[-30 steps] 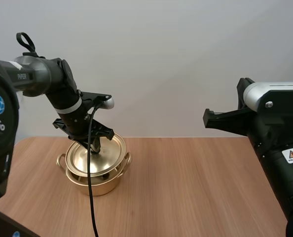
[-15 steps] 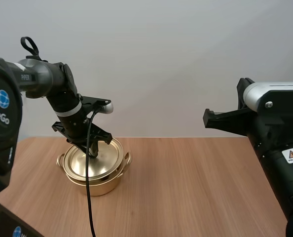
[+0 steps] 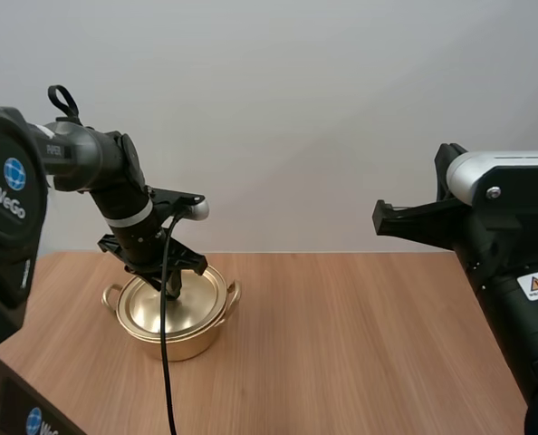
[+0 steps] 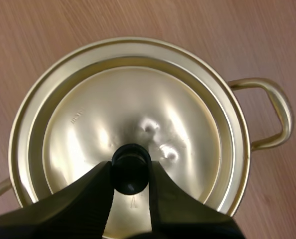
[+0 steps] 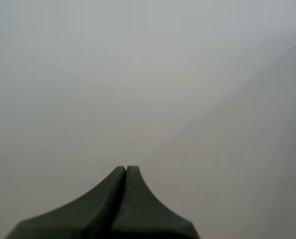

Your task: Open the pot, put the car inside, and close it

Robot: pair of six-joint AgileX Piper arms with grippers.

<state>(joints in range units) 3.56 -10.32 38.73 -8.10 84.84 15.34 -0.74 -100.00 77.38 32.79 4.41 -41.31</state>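
Note:
A gold pot (image 3: 175,341) with two side handles stands on the left of the wooden table (image 3: 360,344). Its gold lid (image 3: 186,304) lies flat on the rim. My left gripper (image 3: 171,287) reaches down over the middle of the lid. In the left wrist view its fingers (image 4: 88,194) pinch the black knob (image 4: 130,167) at the centre of the lid (image 4: 138,109), and one pot handle (image 4: 280,107) sticks out to the side. My right gripper (image 5: 126,172) faces a plain grey wall, its fingers pressed together as one dark wedge with nothing between them.
The right arm's bulky body (image 3: 504,245) is held high over the table's right side. Bare wood stretches from the pot across the middle to the right.
The lid, held tilted above the pot a second ago, has come down with my left gripper and now lies level on the rim. The right arm has stayed still.

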